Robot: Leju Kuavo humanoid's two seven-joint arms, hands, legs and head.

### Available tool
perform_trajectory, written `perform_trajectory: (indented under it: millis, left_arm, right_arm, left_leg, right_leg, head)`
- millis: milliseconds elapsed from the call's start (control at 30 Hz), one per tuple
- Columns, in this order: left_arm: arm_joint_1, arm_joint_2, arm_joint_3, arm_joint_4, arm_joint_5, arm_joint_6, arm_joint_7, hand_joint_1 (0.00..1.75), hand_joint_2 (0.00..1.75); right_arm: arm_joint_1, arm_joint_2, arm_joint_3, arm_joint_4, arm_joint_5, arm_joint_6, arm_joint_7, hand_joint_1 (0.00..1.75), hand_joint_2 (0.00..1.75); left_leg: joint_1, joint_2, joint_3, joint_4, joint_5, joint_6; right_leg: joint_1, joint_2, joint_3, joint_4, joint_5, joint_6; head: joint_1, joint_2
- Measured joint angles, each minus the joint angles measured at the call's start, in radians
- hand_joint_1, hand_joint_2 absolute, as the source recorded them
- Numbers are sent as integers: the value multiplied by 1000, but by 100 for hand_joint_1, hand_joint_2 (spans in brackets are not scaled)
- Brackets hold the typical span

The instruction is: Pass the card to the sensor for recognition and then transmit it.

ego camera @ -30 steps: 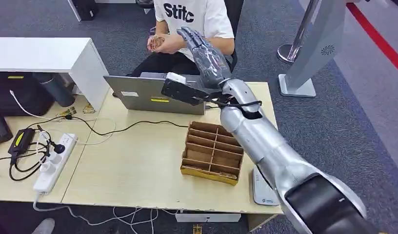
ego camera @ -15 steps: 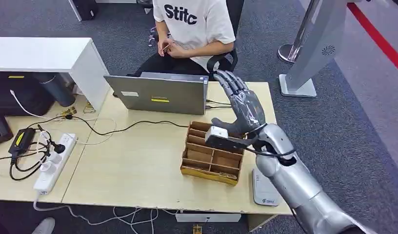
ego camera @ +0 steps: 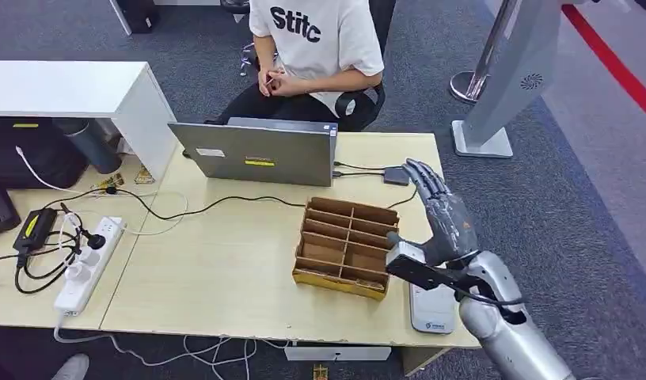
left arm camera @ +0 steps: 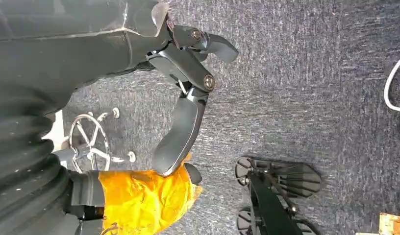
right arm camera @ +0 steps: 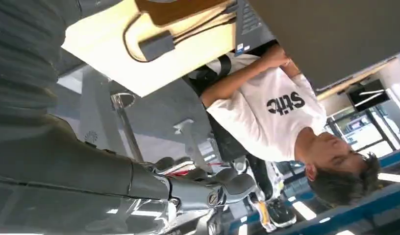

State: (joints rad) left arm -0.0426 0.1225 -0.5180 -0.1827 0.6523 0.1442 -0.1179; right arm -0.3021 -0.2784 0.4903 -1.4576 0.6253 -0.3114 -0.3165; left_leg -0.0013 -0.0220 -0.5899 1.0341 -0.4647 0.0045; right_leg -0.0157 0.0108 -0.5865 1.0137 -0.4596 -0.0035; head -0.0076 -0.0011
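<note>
Sensor [ego camera: 431, 307] flat on desk beside right hand [ego camera: 445, 218], fingers spread, empty; person's shirt [ego camera: 316, 32] reads "Stitc".

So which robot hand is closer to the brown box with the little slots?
The right hand. It hovers open just beside the box, over the table's right side. The left hand hangs down over the carpet, away from the table.
</note>
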Motion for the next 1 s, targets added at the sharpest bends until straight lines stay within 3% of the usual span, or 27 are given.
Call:
perform_trajectory:
  millis: [133,267,667,1000]
  left_arm:
    - [0,3,0,0,-5,-2,3,0,175]
    - [1,5,0,0,-23,0,24,0,175]
    - [3,-11,-44,0,-103,7,-35,0,175]
    - [3,-21,-97,0,-139,5,-17,0,175]
  right_arm:
    - [21,-39,-22,-39,-47,80,-36,0,175]
    - [47,-75,-36,-75,-59,112,-51,0,175]
    - [249,-154,-93,-254,36,55,-13,0,175]
    - [384,-185,-111,-391,123,60,25,0,175]
  left_leg:
    - [0,0,0,0,0,0]
    - [0,0,0,0,0,0]
    - [0,0,0,0,-1,2]
    - [0,0,0,0,-1,2]
  right_leg:
    - [0,0,0,0,0,0]
    - [0,0,0,0,0,0]
    - [0,-2,0,0,-1,0]
    - [0,-1,0,0,-1,0]
  head:
    - [0,0]
    - [0,0]
    - [0,0]
    - [0,0]
